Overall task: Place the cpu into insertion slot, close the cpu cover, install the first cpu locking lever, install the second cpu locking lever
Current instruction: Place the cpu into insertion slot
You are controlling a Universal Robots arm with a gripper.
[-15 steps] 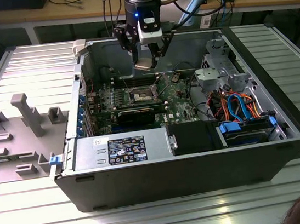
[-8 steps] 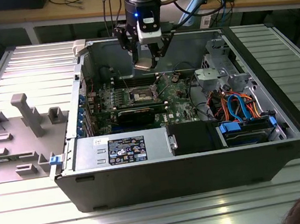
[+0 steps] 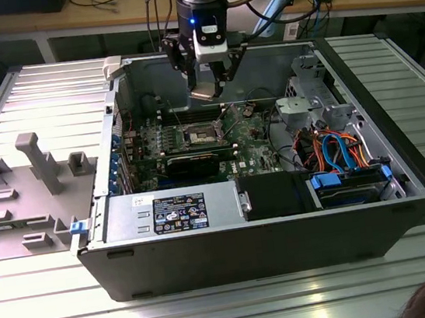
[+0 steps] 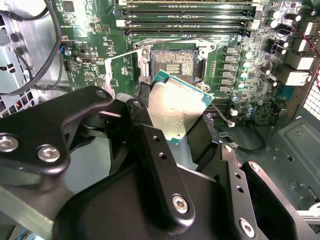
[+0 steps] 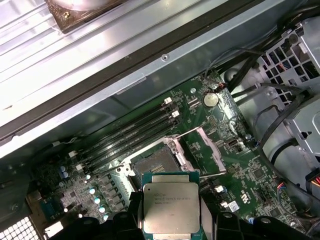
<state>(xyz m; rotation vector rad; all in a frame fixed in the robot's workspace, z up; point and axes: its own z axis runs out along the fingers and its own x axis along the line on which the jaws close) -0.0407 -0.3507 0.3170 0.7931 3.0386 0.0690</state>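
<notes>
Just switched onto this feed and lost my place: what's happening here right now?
The arm's gripper holds the cpu between its fingers, above the motherboard inside the open computer case. The insertion slot is empty, with its contacts showing. The cpu cover is swung open beside the slot. The chip is not yet seated, and the cover is not yet closed.

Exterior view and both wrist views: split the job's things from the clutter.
Job: cpu, held in the jaws; insertion slot, empty; cpu cover, swung open.
Lying about: long black slots; coin battery; orange and blue cables.
</notes>
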